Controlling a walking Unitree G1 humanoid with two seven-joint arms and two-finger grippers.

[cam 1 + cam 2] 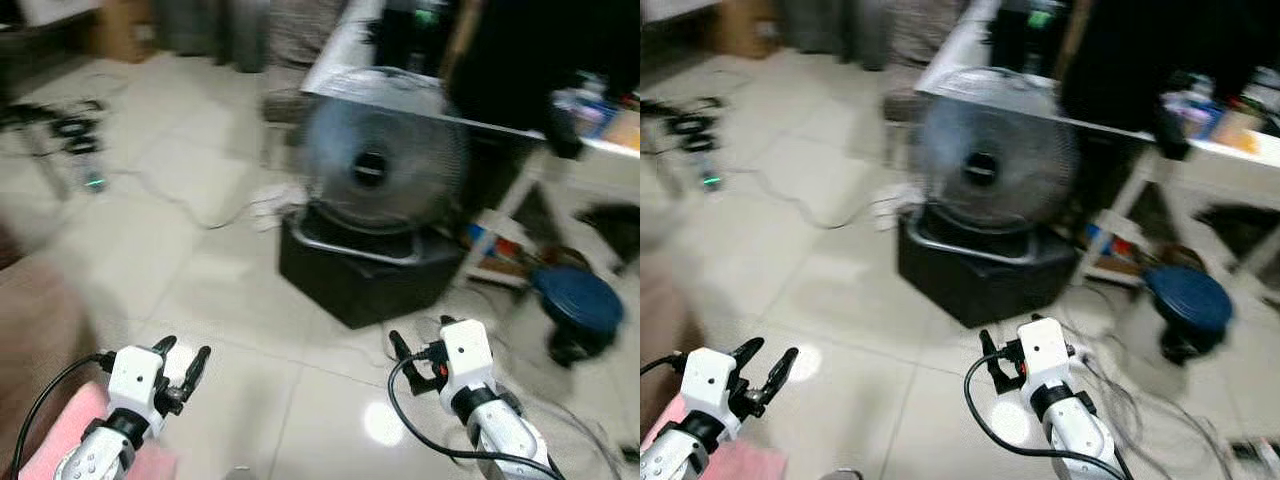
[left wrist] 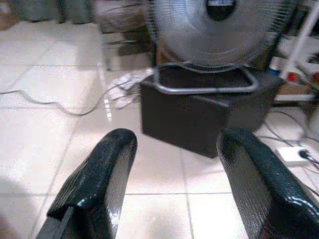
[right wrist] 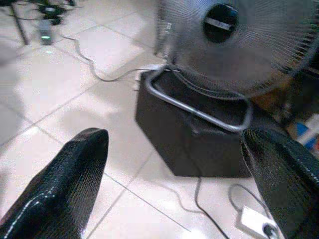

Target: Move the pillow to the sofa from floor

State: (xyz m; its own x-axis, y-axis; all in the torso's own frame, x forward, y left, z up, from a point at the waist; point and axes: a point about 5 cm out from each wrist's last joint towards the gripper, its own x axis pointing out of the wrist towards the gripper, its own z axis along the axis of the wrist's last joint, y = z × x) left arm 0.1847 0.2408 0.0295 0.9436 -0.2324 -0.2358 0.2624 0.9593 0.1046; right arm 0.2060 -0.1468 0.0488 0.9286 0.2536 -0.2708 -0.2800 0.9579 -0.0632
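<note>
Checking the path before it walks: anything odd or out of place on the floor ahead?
Yes. A fan stands on a black box mid-floor instead of on the tiles. Loose cables snake across the floor, and a white power strip lies beside the box. Both are trip risks. Nothing looks spilled.

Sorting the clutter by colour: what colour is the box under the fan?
Black. The box under the fan shows best in the left wrist view.

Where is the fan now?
The fan stands ahead of the robot, centre of both eye views, on a black box on the tiled floor, beside a white table.
</note>
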